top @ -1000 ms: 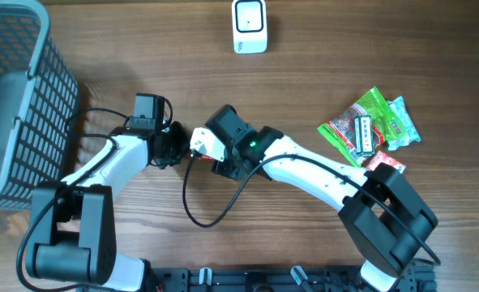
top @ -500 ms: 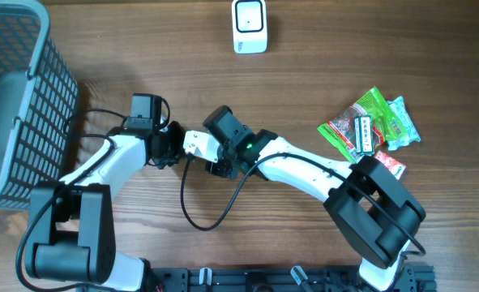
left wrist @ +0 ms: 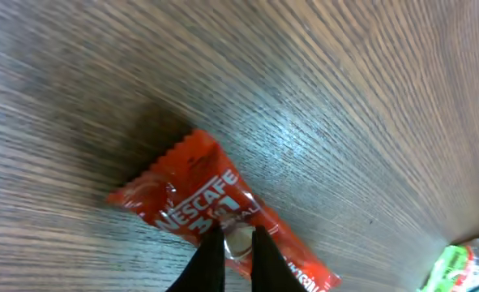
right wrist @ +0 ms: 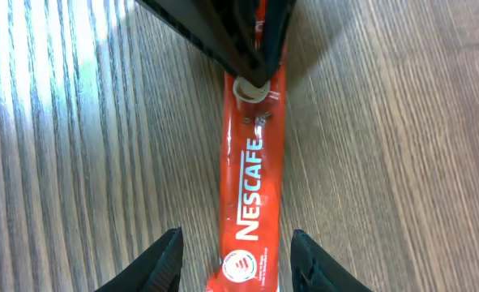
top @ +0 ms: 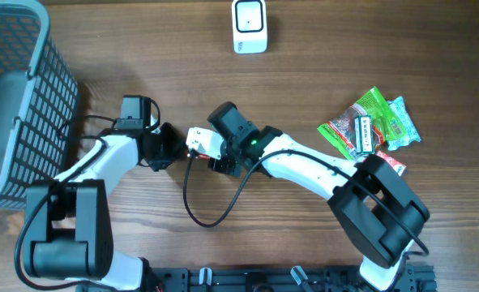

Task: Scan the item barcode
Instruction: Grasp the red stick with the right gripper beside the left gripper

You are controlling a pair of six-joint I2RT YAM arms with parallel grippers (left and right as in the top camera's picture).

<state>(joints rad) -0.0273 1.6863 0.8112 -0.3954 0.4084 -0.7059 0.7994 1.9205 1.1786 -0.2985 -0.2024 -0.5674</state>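
Sachet (right wrist: 251,178) tip beyond the bottom edge

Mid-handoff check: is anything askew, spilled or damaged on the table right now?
Nothing is spilled or torn. The Nescafe sachet is pinched by the left gripper, while the right gripper stands open astride it, not gripping. Only the snack packets look messy, lying in an untidy overlapping heap.

Grey mesh basket (top: 57,89) sits at the far left. Green, teal and red snack packets (top: 367,123) lie overlapping at right on the wooden table (top: 344,49).
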